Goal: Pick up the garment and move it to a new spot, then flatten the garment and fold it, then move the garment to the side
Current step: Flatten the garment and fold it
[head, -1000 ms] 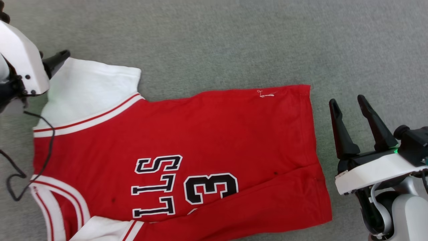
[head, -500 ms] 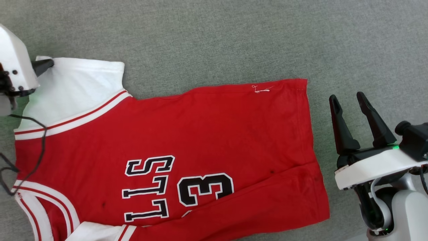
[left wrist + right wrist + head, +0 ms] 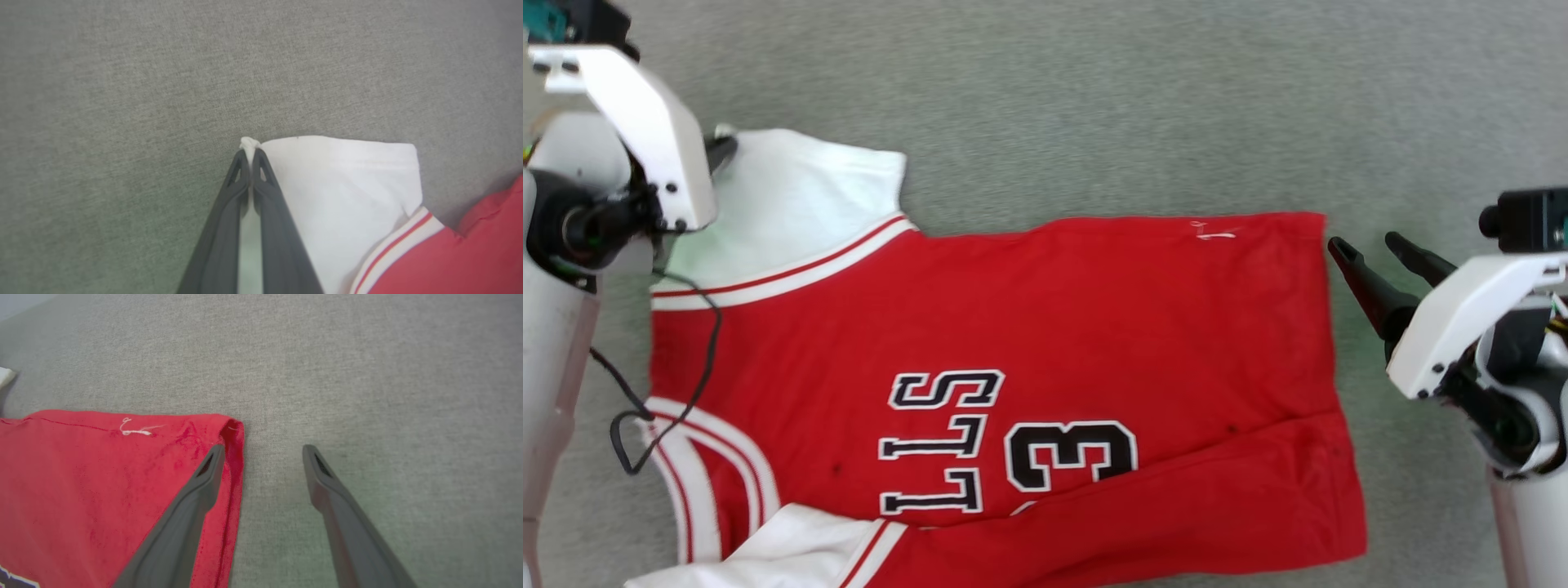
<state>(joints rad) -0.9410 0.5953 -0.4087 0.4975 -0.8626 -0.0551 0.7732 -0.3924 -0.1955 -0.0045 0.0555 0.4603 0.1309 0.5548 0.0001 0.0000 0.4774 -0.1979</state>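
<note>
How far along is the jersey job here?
Done: jersey lies spread flat, near edge apparently folded over the lettering. In hand: left pincer shut on the sleeve corner, right pincer open at the hem corner. Left: the far-side fold, then moving it aside.

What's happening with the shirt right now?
The red garment lies spread on the grey surface. The left hand is shut on the corner of its white sleeve. The right hand is open at the far hem corner, one finger over the red cloth, gripping nothing yet.
</note>
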